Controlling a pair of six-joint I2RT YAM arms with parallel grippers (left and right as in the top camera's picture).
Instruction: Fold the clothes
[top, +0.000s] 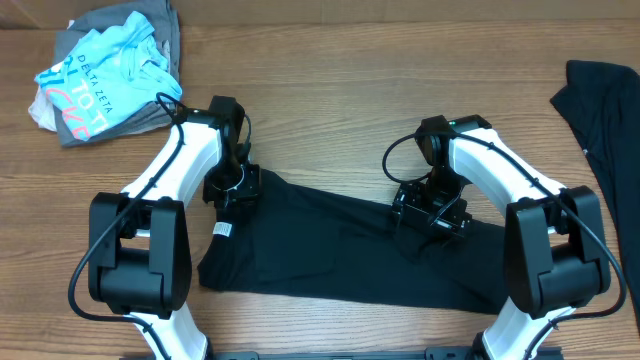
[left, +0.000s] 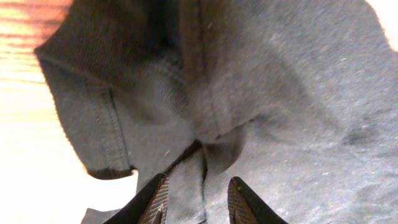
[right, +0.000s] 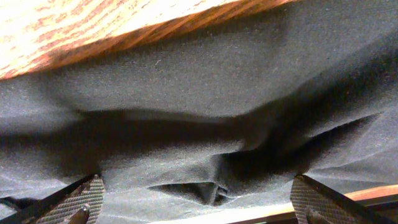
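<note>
Two arms work over one black T-shirt, which lies flat on the table as a long band between them, already doubled lengthwise, its white tag showing near the left end.

Left end effector: set down on the shirt's left end. The wrist view shows its fingers a little apart, with a raised ridge of cloth standing between them beside a stitched hem. The ridge looks slack rather than clamped, so I judge nothing is gripped.

Right end effector: low over the shirt's right half, jaws spread as wide as they go and holding nothing. Rumpled black cloth fills the gap beneath them.

Off the work area: a light blue printed T-shirt lies heaped on a gray garment at the far left corner, and a second black garment lies at the right edge. Both are close beside the arms.

Handling: the knit is light, limp and not fragile. It will sag, crease and drag across the wood rather than keep a shape, and a pinch may take only the top layer. Hold is best taken at hems or at a folded edge, where the layers stack thick, with both ends lifted together so that the band turns over evenly. A grasp in mid-panel would likely only pucker the cloth.
</note>
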